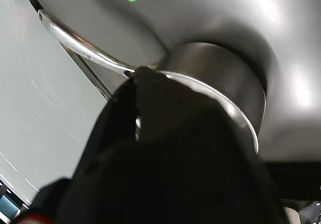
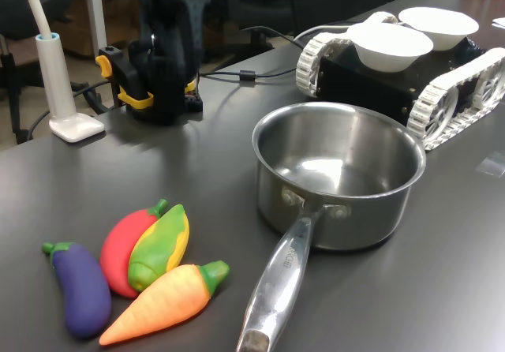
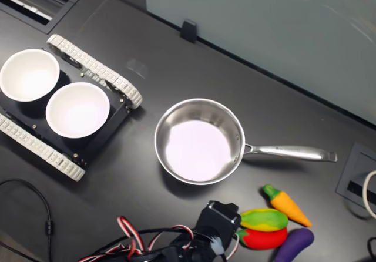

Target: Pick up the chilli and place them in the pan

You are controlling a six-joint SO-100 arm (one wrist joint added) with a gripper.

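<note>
In the first exterior view, going from its left, a white lamp base [image 2: 72, 123] stands at the edge of the dark surface [image 2: 442, 289], and beside it sits the folded black arm [image 2: 166, 52] with yellow clamps. In front, near the lower left of the first exterior view, four toys lie bunched together: a purple eggplant [image 2: 77, 287], the chilli [image 2: 125, 245], a green-and-yellow corn [image 2: 160, 248] leaning on the chilli, and an orange carrot [image 2: 162, 303] touching the corn. The chilli is half covered by the corn and hemmed in on both sides. To their right stands the pan [image 2: 339, 182], empty, its long handle [image 2: 276, 285] pointing to the front, past the toys' right side. Behind the pan a black tracked vehicle [image 2: 394, 84] carries two white bowls [image 2: 390, 44].

In the second exterior view the arm is low at the bottom edge, its tip just beside the chilli [image 3: 261, 237]. In the wrist view the claw [image 1: 138, 113] is a dark mass over the pan's rim [image 1: 220, 101]; it is shut, and nothing is seen in it.
</note>
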